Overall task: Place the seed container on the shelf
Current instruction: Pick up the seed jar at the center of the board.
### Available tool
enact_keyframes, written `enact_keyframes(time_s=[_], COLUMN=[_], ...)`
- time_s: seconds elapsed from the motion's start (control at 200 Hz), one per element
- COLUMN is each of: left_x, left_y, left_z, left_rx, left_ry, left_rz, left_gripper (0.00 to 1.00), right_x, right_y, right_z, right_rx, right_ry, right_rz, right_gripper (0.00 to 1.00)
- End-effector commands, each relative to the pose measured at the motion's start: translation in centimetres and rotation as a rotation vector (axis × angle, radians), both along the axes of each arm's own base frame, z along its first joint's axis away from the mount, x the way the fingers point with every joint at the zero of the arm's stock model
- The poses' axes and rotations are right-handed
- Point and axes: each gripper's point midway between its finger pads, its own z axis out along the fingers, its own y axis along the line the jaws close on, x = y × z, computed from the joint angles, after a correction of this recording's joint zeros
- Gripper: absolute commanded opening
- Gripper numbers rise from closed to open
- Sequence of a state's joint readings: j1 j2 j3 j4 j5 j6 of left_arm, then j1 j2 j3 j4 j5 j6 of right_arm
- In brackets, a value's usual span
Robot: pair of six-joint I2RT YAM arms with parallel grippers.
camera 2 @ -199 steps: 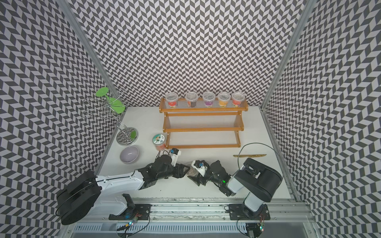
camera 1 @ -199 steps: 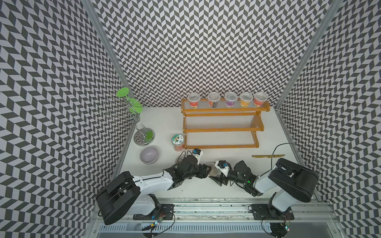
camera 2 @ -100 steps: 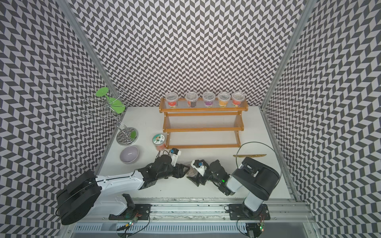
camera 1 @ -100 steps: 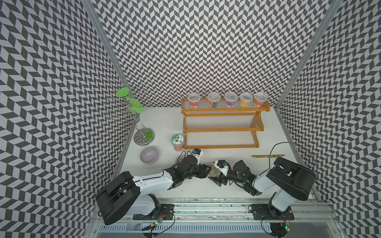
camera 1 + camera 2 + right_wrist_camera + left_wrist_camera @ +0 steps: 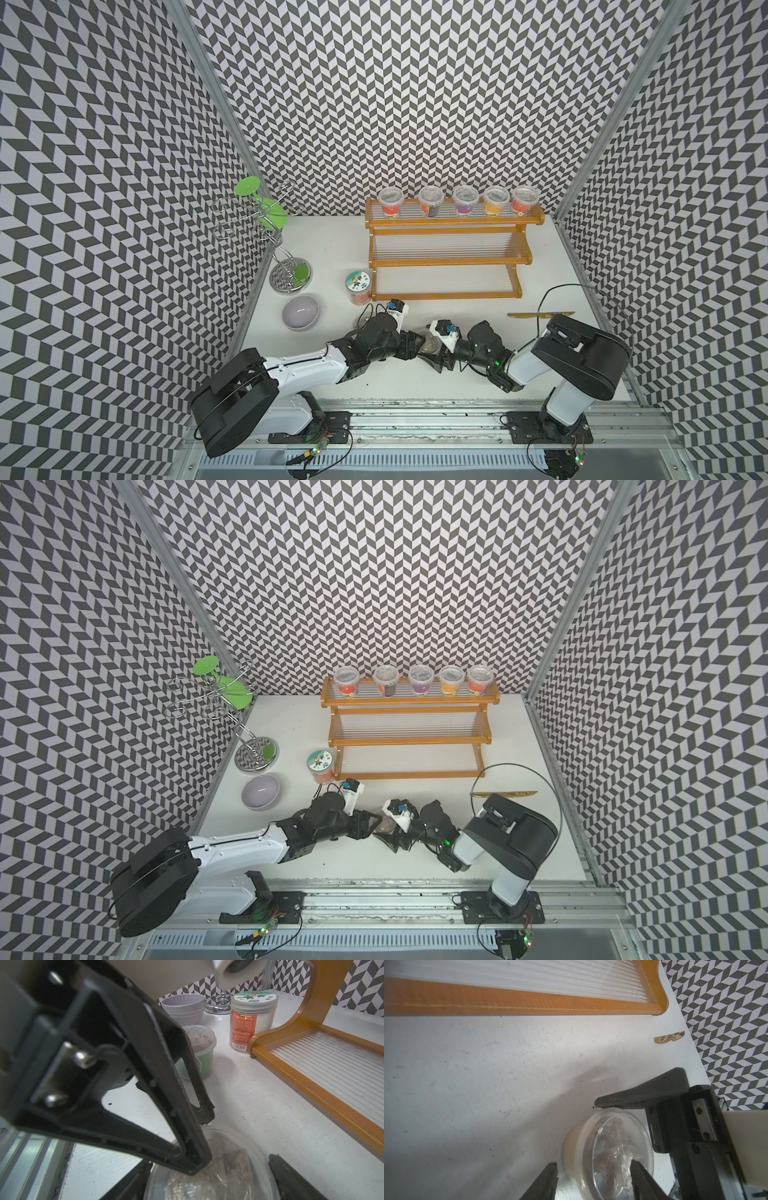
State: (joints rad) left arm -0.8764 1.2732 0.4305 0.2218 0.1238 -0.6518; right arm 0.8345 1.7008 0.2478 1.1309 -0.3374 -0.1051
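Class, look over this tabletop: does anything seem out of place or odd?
Both the left claw and the right claw crowd one seed container, which is at the front of the table, not on the shelf; whether it stands straight is unclear. A gold strip lies loose near the right edge.

Orange-brown shelf, lilac bowl, black-and-white chevron walls

This is a robot test cell in a lab, not a home. Black-and-white chevron panels wall in a white surface on three sides. The left arm and right arm are bolted to a metal rail along its front edge.
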Motion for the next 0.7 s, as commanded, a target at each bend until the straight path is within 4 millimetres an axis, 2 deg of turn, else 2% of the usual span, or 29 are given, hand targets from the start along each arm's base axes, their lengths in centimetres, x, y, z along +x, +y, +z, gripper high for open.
enact_keyframes(time_s=[0.0, 0.391, 0.696], left_x=[0.3, 0.4, 0.3], left_y=[0.1, 0.1, 0.1], left_z=[0.8, 1.1, 0.9], left_rx=[-0.007, -0.013, -0.007], left_ry=[-0.021, -0.024, -0.021], left_rz=[0.009, 0.009, 0.010], left_gripper=[0.60, 0.60, 0.60], right_x=[0.2, 0.3, 0.2], right_y=[0.1, 0.1, 0.3], right_z=[0.5, -0.7, 0.0], right_rx=[0.021, -0.019, 0.004], right_ry=[-0.022, -0.003, -0.004], right_rz=[0.003, 0.003, 0.013], right_gripper=[0.90, 0.92, 0.88])
